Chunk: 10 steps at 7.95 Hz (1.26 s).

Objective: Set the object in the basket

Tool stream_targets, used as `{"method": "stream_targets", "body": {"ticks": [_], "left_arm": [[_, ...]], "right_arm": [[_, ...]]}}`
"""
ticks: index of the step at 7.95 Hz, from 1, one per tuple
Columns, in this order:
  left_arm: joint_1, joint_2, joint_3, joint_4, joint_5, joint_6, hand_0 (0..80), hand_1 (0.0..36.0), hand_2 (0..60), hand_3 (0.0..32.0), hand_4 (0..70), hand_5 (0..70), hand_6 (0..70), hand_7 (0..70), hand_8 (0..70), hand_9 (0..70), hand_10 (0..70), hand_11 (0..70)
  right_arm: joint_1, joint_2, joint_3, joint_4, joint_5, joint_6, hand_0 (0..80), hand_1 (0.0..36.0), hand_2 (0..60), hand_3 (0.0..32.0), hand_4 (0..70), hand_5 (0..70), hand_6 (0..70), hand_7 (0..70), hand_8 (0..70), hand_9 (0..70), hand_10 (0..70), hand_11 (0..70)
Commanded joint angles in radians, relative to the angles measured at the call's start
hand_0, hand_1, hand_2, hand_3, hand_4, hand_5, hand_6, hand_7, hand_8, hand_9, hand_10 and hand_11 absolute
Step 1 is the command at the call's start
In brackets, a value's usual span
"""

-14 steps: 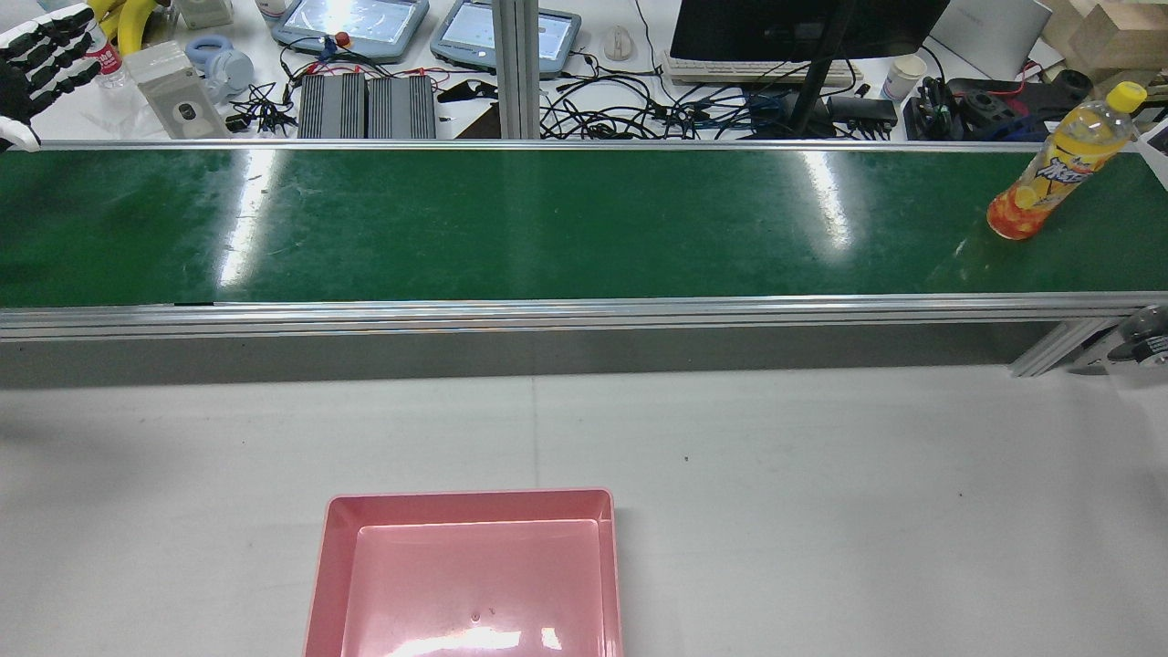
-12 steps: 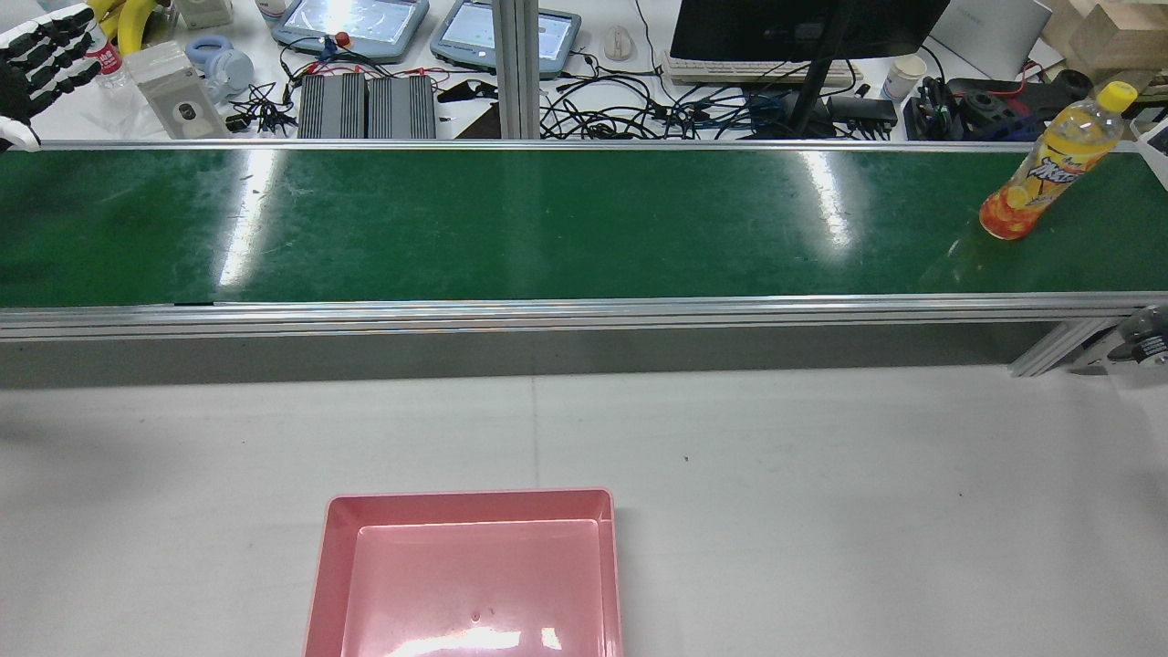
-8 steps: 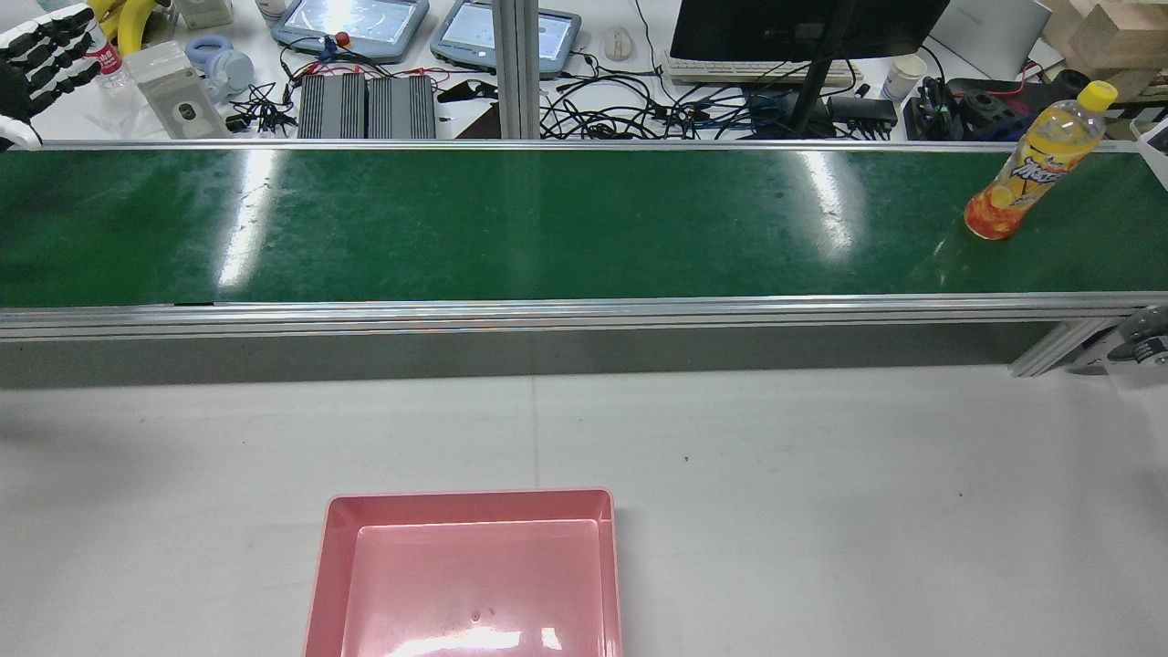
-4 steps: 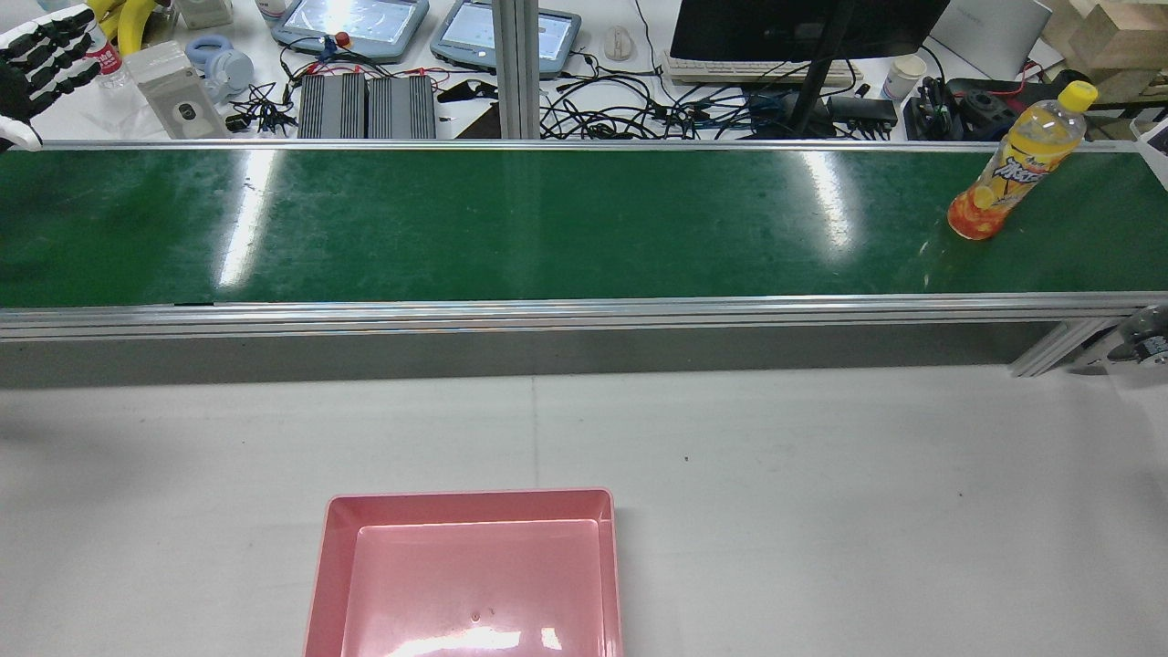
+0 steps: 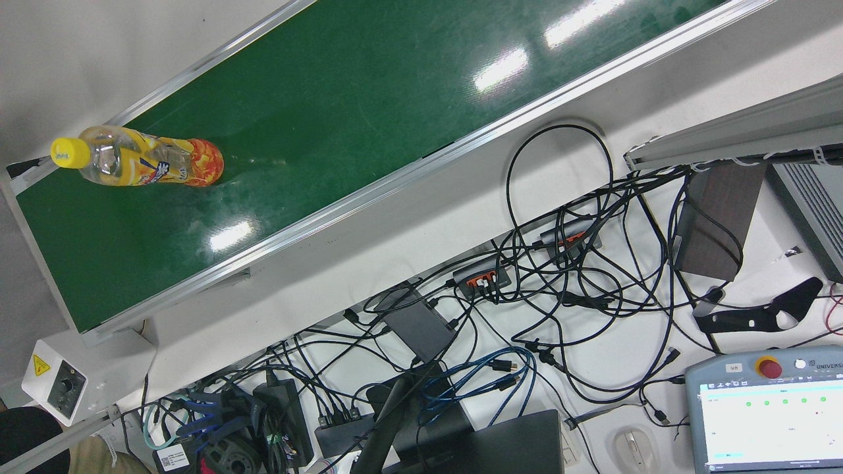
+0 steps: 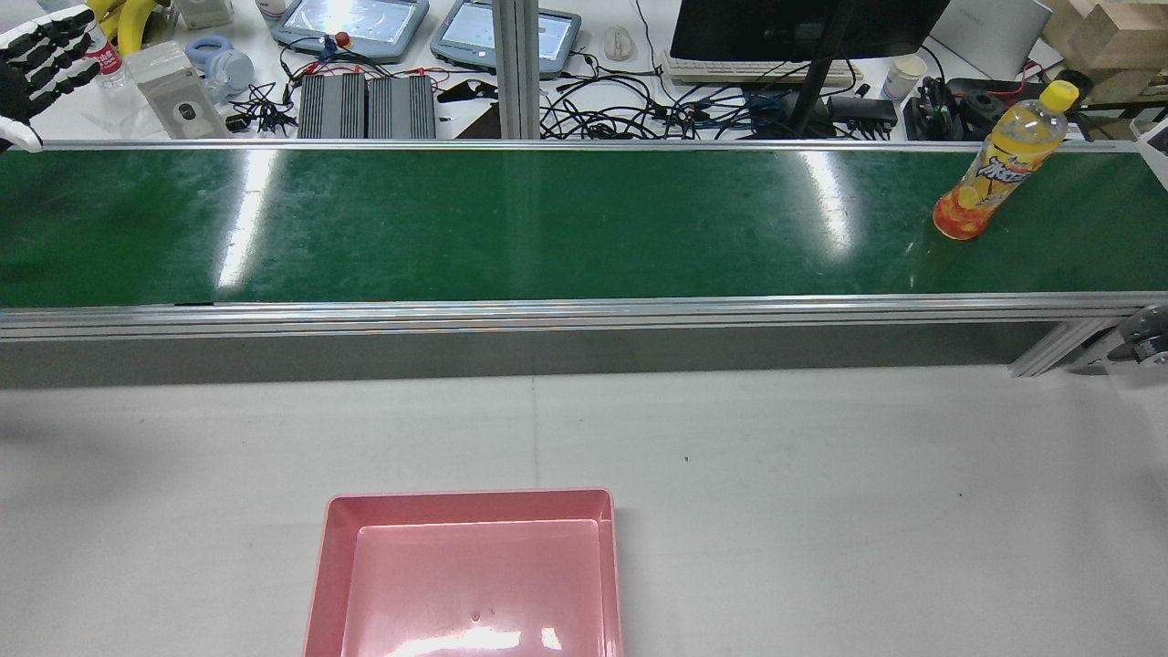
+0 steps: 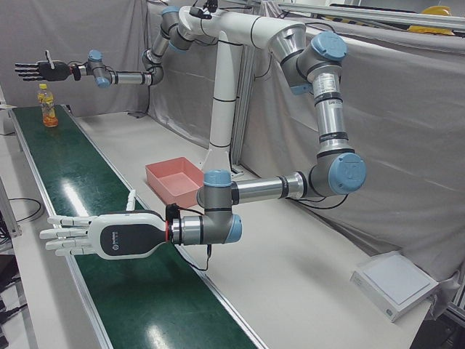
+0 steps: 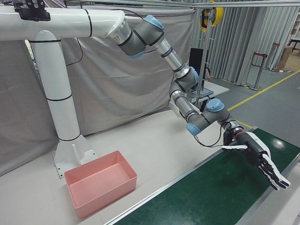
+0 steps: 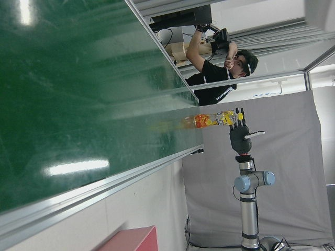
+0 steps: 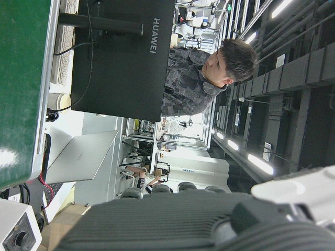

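Bottle first: it has slid a little along the green belt since a moment ago, coming in from the belt's end, upright all the way.

From almost overhead, the bottle [image 5: 145,163] with its yellow cap stands on the belt [image 5: 369,85] near one end, with nothing touching it.

From behind the robot, it stands far over on the right of the belt. The pink basket [image 6: 470,495] sits empty on the white tabletop [image 6: 821,502], on the near side of the belt and well apart from the bottle. The left hand [image 6: 36,55] shows only at the top left corner, fingers spread, holding nothing.

The left-front corner camera shows that hand close up, flat and wide open above the belt. The right hand [image 7: 43,70] is far down the line — also spread and empty, hanging beyond the bottle but clear of it.

The right-front corner camera shows one wide-open hand over the belt, the left one as I judge it, and the empty basket.

The left hand's own camera looks down the belt to the bottle, with the right hand splayed just beside it. The right hand's camera shows only the belt edge, a monitor and a person beyond.

So nothing is done yet, I'd say — the grasp, the carry and the drop into the basket all remain.
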Motion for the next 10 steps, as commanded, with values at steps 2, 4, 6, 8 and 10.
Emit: {"method": "stream_targets", "body": {"ticks": [2,4,6,8,10], "left_arm": [[-0.001,0.0,0.0,0.002,0.0,0.0,58.3,6.4,0.0,0.0,7.8,10.3,0.0,0.0,0.7,0.7,2.9,5.9],[0.0,0.0,0.0,0.0,0.002,0.0,58.3,6.5,0.0,0.0,7.9,10.3,0.0,0.0,0.8,0.9,2.9,5.9],[0.0,0.0,0.0,0.002,0.0,0.0,58.7,6.5,0.0,0.0,8.1,10.3,0.0,0.0,0.9,1.1,2.9,6.0],[0.0,0.0,0.0,0.002,0.0,0.0,58.7,6.8,0.0,0.0,8.1,11.0,0.0,0.0,0.9,1.0,3.2,6.3],[0.0,0.0,-0.002,0.003,0.002,0.0,58.8,6.9,0.0,0.0,8.2,11.3,0.0,0.0,0.8,0.8,3.0,6.0]], "right_arm": [[0.0,0.0,0.0,0.0,0.0,-0.001,0.0,0.0,0.0,0.0,0.0,0.0,0.0,0.0,0.0,0.0,0.0,0.0],[0.0,0.0,0.0,0.0,0.0,0.001,0.0,0.0,0.0,0.0,0.0,0.0,0.0,0.0,0.0,0.0,0.0,0.0],[0.0,0.0,0.0,0.0,0.0,0.001,0.0,0.0,0.0,0.0,0.0,0.0,0.0,0.0,0.0,0.0,0.0,0.0],[0.0,0.0,0.0,0.0,0.0,0.001,0.0,0.0,0.0,0.0,0.0,0.0,0.0,0.0,0.0,0.0,0.0,0.0],[0.0,0.0,0.0,0.0,0.0,0.001,0.0,0.0,0.0,0.0,0.0,0.0,0.0,0.0,0.0,0.0,0.0,0.0]]}}
